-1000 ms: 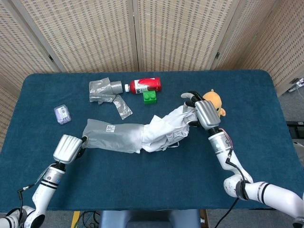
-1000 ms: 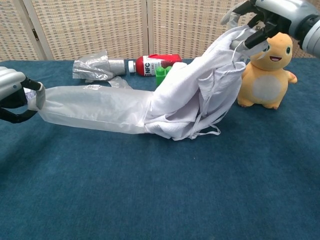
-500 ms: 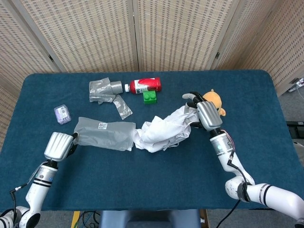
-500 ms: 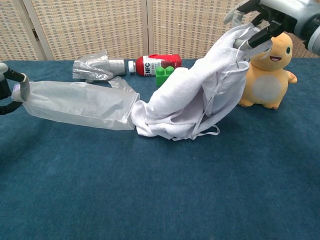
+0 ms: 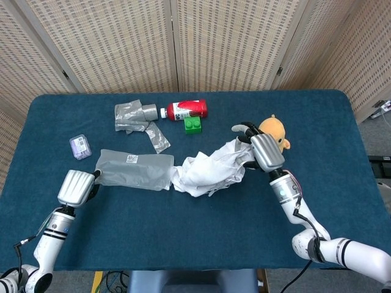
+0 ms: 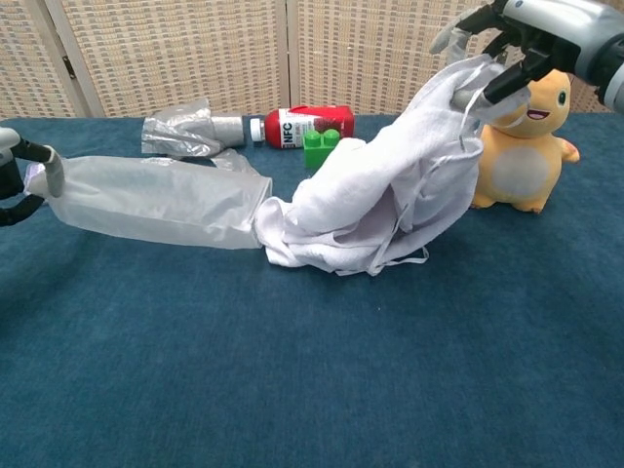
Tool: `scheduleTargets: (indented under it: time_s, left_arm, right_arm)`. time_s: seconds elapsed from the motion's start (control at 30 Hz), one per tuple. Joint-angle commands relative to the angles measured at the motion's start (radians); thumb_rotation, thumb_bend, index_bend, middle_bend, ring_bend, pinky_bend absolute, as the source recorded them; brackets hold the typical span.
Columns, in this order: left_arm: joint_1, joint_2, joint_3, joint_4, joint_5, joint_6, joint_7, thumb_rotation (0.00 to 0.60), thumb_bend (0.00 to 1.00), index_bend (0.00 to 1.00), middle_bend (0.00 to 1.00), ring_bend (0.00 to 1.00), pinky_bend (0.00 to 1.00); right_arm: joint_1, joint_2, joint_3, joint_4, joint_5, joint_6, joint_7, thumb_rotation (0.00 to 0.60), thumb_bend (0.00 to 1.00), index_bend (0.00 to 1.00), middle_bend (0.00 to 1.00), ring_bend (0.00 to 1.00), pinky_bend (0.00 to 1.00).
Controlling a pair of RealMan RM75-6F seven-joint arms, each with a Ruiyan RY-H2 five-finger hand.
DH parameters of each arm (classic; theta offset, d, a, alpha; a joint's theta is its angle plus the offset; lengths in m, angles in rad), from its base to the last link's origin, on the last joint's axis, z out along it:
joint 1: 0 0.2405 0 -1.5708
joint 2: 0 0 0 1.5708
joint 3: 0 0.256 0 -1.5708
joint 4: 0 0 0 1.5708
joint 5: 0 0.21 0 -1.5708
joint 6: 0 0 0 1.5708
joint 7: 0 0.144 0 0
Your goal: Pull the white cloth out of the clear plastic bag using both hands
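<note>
White cloth (image 5: 211, 172) lies bunched in the middle of the blue table (image 5: 201, 238), its lower end touching the open mouth of the clear plastic bag (image 5: 131, 170); whether any of it remains inside the mouth cannot be told. In the chest view the cloth (image 6: 380, 195) rises from the tabletop toward the upper right of the frame, where its top corner is lifted.

Nearest the camera, at the lower left of the head view, the left hand (image 5: 76, 187) grips the closed end of the bag, fingers wrapped on the plastic; the chest view shows only its fingers (image 6: 49, 174) at the left edge, pinching that end. The bag lies flat and stretched from there toward the centre.

At centre right the right hand (image 5: 259, 151) holds the cloth's raised corner, fingers curled into the fabric, also seen in the chest view (image 6: 517, 44).

Just behind that hand stands an orange plush toy (image 5: 273, 130), upright. A small clear box (image 5: 80, 146) sits at the left. Farther back lie a green building block (image 5: 193, 124), a red bottle (image 5: 187, 110) on its side, and a crumpled grey plastic wrapper (image 5: 137, 121).
</note>
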Motion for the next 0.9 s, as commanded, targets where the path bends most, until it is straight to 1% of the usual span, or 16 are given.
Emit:
scheduleTargets:
  time_s: [0.03, 0.07, 0.1, 0.17, 0.2, 0.33, 0.4, 0.47, 0.53, 0.63, 0.77, 0.9]
  left_arm:
    - [-0.002, 0.004, -0.001, -0.009, -0.003, -0.006, 0.009, 0.600, 0.20, 0.13, 0.99, 0.84, 1.00]
    - [-0.002, 0.006, -0.001, -0.013, -0.003, -0.006, 0.012, 0.600, 0.12, 0.07, 0.99, 0.84, 1.00]
    - [-0.003, 0.006, -0.001, -0.015, -0.002, -0.005, 0.013, 0.600, 0.09, 0.05, 0.99, 0.84, 1.00]
    - [-0.004, 0.009, -0.003, -0.022, 0.001, -0.003, 0.015, 0.600, 0.02, 0.01, 0.98, 0.83, 1.00]
    - [-0.004, 0.009, -0.003, -0.024, 0.003, -0.003, 0.014, 0.600, 0.00, 0.00, 0.98, 0.83, 1.00]
    - [-0.008, 0.014, -0.010, -0.042, -0.001, -0.004, 0.024, 0.600, 0.00, 0.00, 0.97, 0.83, 1.00]
    - [-0.008, 0.016, -0.015, -0.056, 0.000, 0.004, 0.034, 0.600, 0.00, 0.00, 0.95, 0.82, 0.99]
    - [-0.011, 0.017, -0.021, -0.068, 0.005, 0.014, 0.035, 0.600, 0.00, 0.02, 0.92, 0.80, 0.97]
    - [-0.015, 0.022, -0.027, -0.081, 0.012, 0.020, 0.042, 0.600, 0.00, 0.06, 0.88, 0.78, 0.96]
    - [-0.024, 0.037, -0.039, -0.107, 0.011, 0.019, 0.052, 0.600, 0.00, 0.09, 0.86, 0.75, 0.95]
    - [-0.029, 0.044, -0.049, -0.126, 0.001, 0.014, 0.057, 0.600, 0.00, 0.11, 0.85, 0.74, 0.94]
    - [-0.034, 0.041, -0.050, -0.132, -0.005, 0.008, 0.066, 0.600, 0.00, 0.11, 0.85, 0.74, 0.94]
  right_arm:
    - [0.000, 0.010, -0.004, -0.015, -0.010, -0.001, -0.006, 0.600, 0.00, 0.05, 0.23, 0.11, 0.35]
    - [0.001, 0.013, -0.005, -0.021, -0.013, -0.001, -0.008, 0.600, 0.00, 0.02, 0.23, 0.11, 0.35]
    - [0.001, 0.014, -0.005, -0.025, -0.015, 0.000, -0.009, 0.600, 0.00, 0.00, 0.23, 0.11, 0.35]
    - [0.001, 0.017, -0.005, -0.032, -0.018, 0.002, -0.011, 0.600, 0.00, 0.00, 0.23, 0.11, 0.35]
    - [0.001, 0.018, -0.005, -0.034, -0.020, 0.003, -0.011, 0.600, 0.00, 0.00, 0.23, 0.11, 0.35]
    - [-0.001, 0.026, -0.007, -0.049, -0.019, 0.002, -0.013, 0.600, 0.00, 0.00, 0.23, 0.11, 0.35]
    - [-0.003, 0.036, -0.009, -0.066, -0.017, 0.001, -0.024, 0.600, 0.00, 0.00, 0.23, 0.11, 0.35]
    - [-0.006, 0.049, -0.012, -0.085, -0.015, -0.001, -0.040, 0.600, 0.00, 0.00, 0.23, 0.11, 0.35]
    - [-0.010, 0.069, -0.018, -0.111, -0.015, -0.004, -0.060, 0.600, 0.00, 0.04, 0.23, 0.11, 0.35]
    - [-0.018, 0.119, -0.032, -0.159, -0.012, -0.019, -0.095, 0.600, 0.00, 0.09, 0.23, 0.11, 0.35]
    - [-0.026, 0.185, -0.049, -0.219, -0.002, -0.045, -0.142, 0.600, 0.00, 0.09, 0.23, 0.11, 0.35]
    - [-0.024, 0.276, -0.080, -0.300, 0.035, -0.118, -0.204, 0.600, 0.00, 0.09, 0.22, 0.11, 0.35]
